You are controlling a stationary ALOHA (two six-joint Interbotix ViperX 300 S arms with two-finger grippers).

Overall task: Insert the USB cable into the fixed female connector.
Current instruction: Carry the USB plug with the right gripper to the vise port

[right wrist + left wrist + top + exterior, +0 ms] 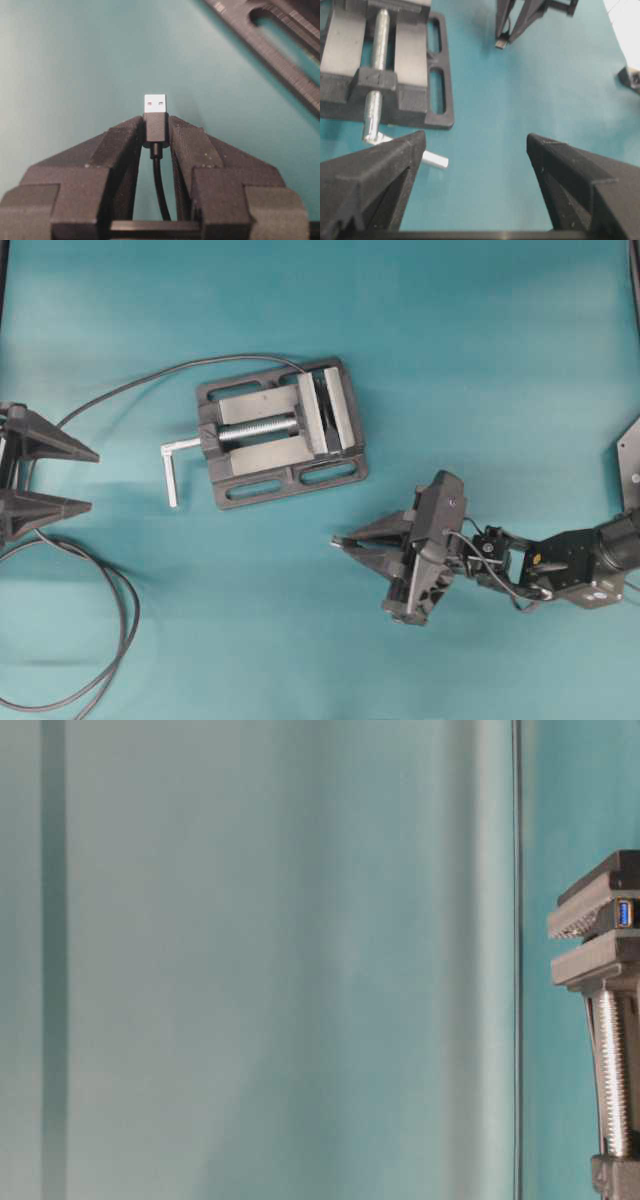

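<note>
The USB cable's black male plug point(155, 125), with its silver tip pointing forward, is pinched in my right gripper point(155, 120), and the thin cable point(160, 180) runs back between the fingers. Seen from above, the right gripper point(342, 540) hovers below and to the right of the vise point(255, 478), apart from it. The fixed female connector point(624, 912) shows its blue socket between the vise jaws in the table-level view. My left gripper point(93, 480) stands wide open at the left edge with nothing between its fingers point(395, 165).
The grey vise point(440, 75) has a silver screw point(260, 428) and an L-handle point(172, 472) sticking out left. A thin cable point(140, 383) arcs from the vise towards the left arm. A thicker black looped cable point(125, 635) lies at the lower left.
</note>
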